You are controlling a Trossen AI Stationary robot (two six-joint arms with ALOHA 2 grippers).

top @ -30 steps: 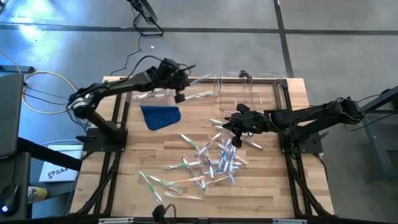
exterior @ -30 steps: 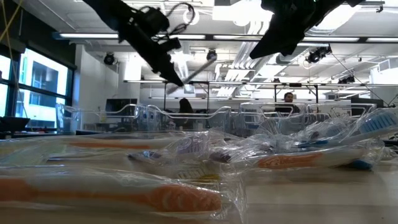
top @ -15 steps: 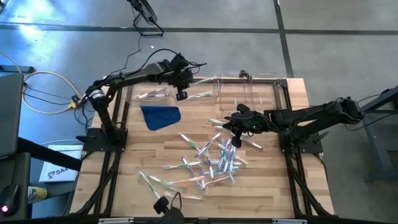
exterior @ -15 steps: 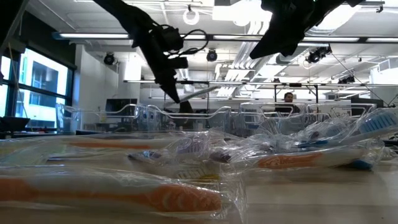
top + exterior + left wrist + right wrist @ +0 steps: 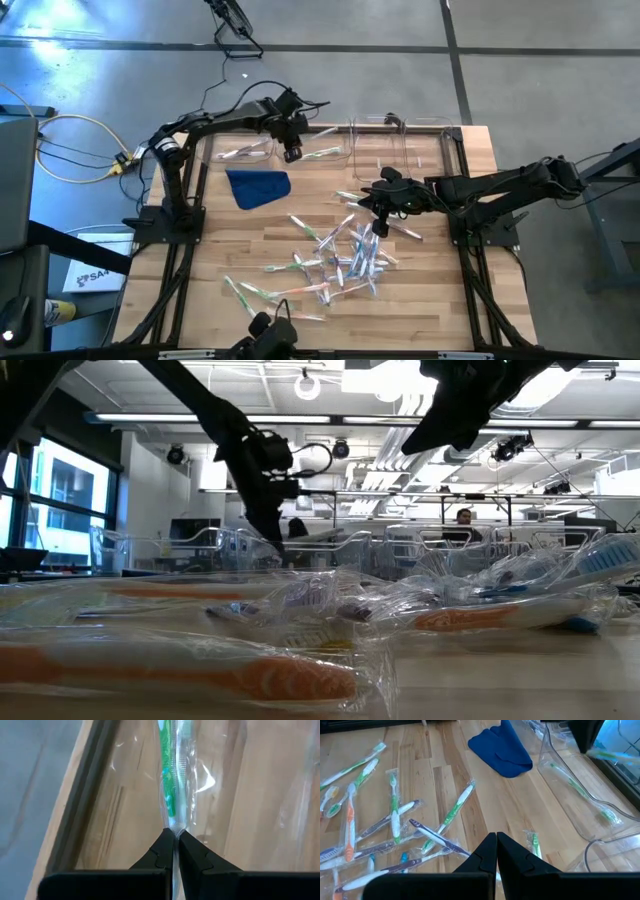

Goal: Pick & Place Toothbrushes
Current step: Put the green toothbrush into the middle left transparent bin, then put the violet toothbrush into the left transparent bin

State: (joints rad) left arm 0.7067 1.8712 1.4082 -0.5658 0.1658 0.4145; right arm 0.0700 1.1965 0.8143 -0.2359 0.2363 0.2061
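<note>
While our left hand is pinching a green toothbrush by its clear wrapper over the clear bin, our right hand is hanging shut and empty above the toothbrushes lying scattered on the desk.

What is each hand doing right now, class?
Left hand: shut on a green wrapped toothbrush, over the clear bin.
Right hand: shut, holding nothing visible.

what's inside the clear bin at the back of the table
The clear bin holds a few wrapped toothbrushes. The left gripper, shut on a green toothbrush, hangs over it and hides part of its floor.
</note>
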